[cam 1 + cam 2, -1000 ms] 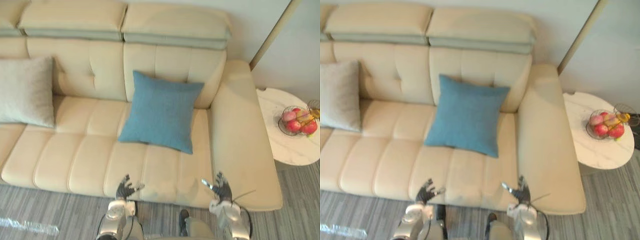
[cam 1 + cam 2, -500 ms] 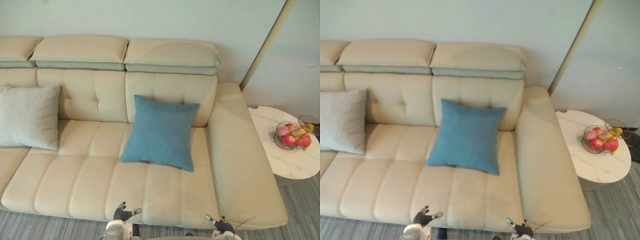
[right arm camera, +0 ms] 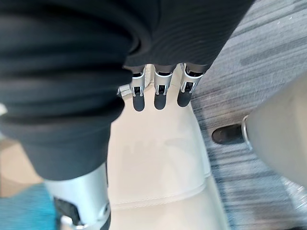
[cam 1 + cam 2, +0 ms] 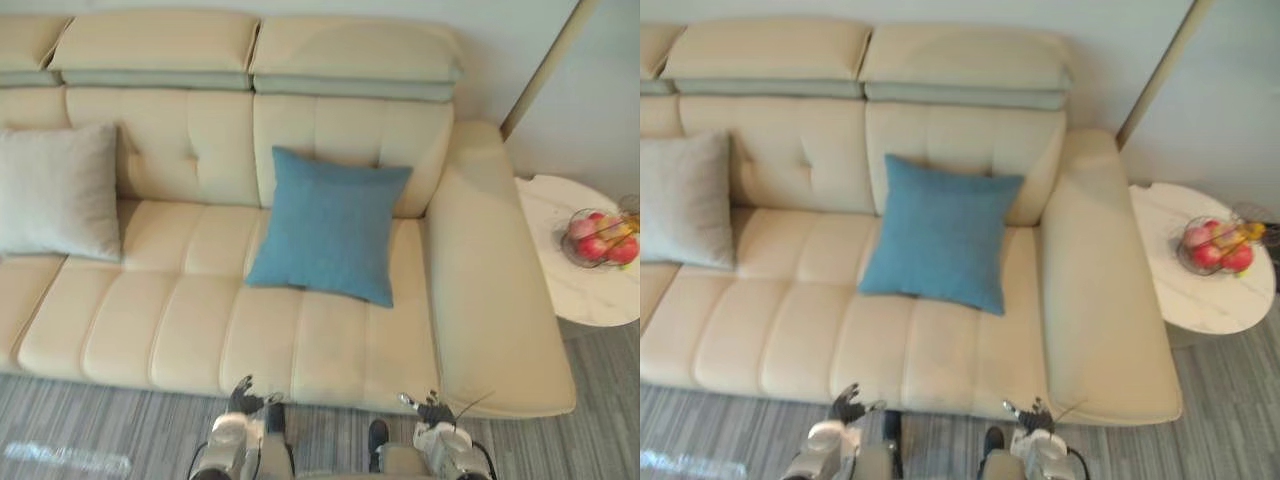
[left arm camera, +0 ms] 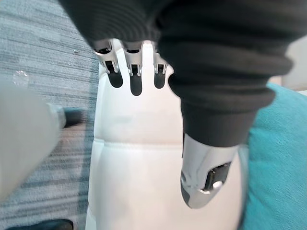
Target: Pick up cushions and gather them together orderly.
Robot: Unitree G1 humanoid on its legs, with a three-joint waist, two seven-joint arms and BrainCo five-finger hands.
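A blue cushion (image 4: 330,224) leans against the backrest of the cream sofa (image 4: 190,330), right of its middle. A light grey cushion (image 4: 58,190) leans at the sofa's left end. My left hand (image 4: 245,398) and right hand (image 4: 432,410) hover low in front of the seat's front edge, well short of both cushions. Both hands are open and hold nothing. The left wrist view has straight fingers (image 5: 136,82) over the seat, with the blue cushion (image 5: 278,163) beside them. Straight fingers (image 3: 159,94) over the seat edge appear in the right wrist view.
A round white side table (image 4: 588,280) stands right of the sofa, carrying a wire basket of red fruit (image 4: 600,240). A slanted pole (image 4: 540,65) leans by the wall behind the sofa arm. Striped grey floor (image 4: 100,440) runs along the sofa's front.
The view has tilted back down, so the whole scene shifted. The hands show higher in the picture again. Neither cushion has moved.
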